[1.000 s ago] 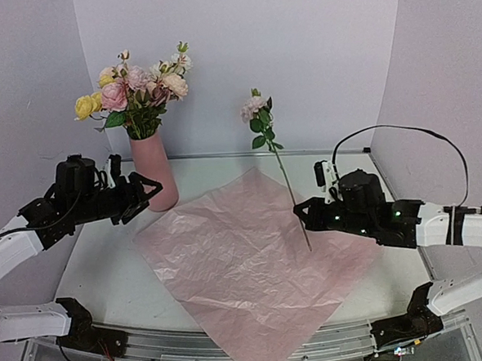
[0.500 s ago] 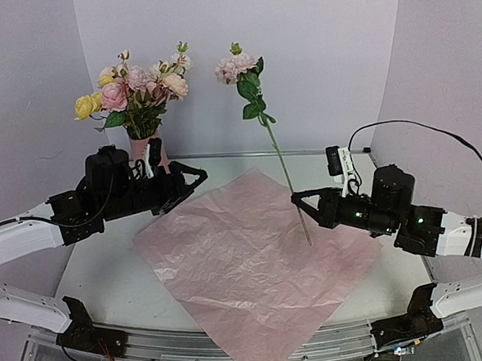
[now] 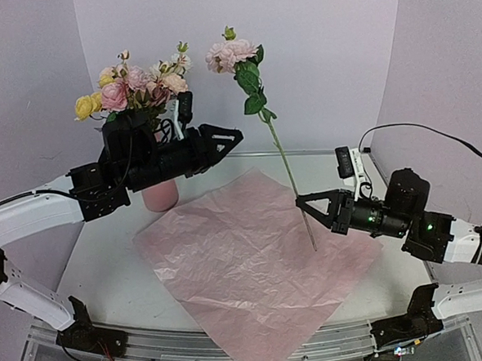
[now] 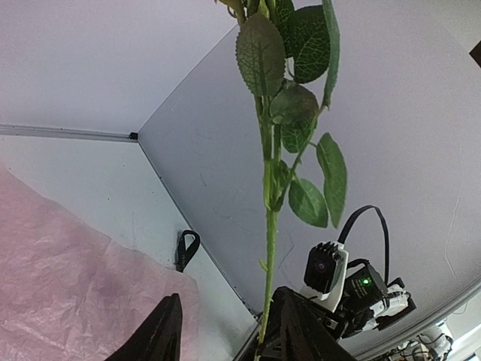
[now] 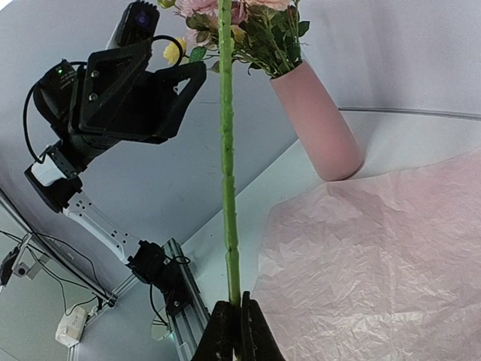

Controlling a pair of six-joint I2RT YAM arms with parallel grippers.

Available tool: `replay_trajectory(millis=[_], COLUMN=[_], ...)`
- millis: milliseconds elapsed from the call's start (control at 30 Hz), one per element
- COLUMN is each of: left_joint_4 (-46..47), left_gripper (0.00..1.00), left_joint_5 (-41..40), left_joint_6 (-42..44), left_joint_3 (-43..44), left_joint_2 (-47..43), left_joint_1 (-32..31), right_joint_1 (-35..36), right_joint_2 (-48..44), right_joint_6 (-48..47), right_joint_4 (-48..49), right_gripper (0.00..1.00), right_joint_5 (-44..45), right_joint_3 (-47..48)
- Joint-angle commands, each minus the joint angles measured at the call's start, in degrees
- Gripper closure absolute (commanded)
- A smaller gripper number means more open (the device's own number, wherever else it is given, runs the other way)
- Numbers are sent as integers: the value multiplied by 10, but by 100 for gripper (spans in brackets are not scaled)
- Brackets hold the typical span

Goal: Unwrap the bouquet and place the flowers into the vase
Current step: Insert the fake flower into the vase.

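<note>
The flat white table (image 3: 107,270) carries a large crinkled pink paper sheet (image 3: 254,261), spread open like a diamond, with its near corner hanging over the front edge.

The left arm reaches across in front of the vase. The left gripper (image 3: 232,138) is raised and points toward the flower held by the other arm. Its jaws stand partly apart and grip nothing. From the left wrist, the green stem (image 4: 269,241) rises through the gap between the two dark fingers (image 4: 161,335), close by the far one. Whether it touches that finger cannot be told.

The right gripper (image 3: 301,201) is low over the right side of the sheet, its fingers (image 5: 224,331) pinched tight on the lower part of the stem.

The tall matte pink cylindrical vase (image 3: 158,195) stands upright on the table just beyond the sheet's left corner, partly hidden by the left arm. It holds a bunch of pink, cream and yellow rose-like flowers (image 3: 129,85) with green leaves.

The single long thin stem (image 3: 280,153) leans up and to the left from the grip. It bears leaves and a pale pink bloom (image 3: 229,54) level with the bunch and beside it, and a short tail hangs below the fingers over the paper.
</note>
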Motion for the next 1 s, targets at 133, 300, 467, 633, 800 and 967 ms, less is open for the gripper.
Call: replay_trajectory(millis=[133,300,467,633,800,967], left_joint_4=[26,29,32,35,44,61], left_gripper=[56,56,53,56,60,65], left_joint_5=[4,8,10,2,4,16], left_joint_6=[27,23,22,25,19,14], left_joint_3=[72,89,93,91,89,87], left_joint_2=[46,61,63,58,60,65], left_joint_1=[-16,-18,-20,-20,-20,-21], right_joint_1=[0,0,0,0,0,0], right_joint_2=[-10,-4,-11,-10,-6,-4], right_joint_6=[-5,-7,-10,-11,-10,-10], right_joint_4=[52,54,55,55,56,57], right_gripper=[96,97,98,98,98,99], right_joint_5=[-69,-81,-77,-87,-102,-111], right_joint_3=[-5,-11,-18,-17,-16,-16])
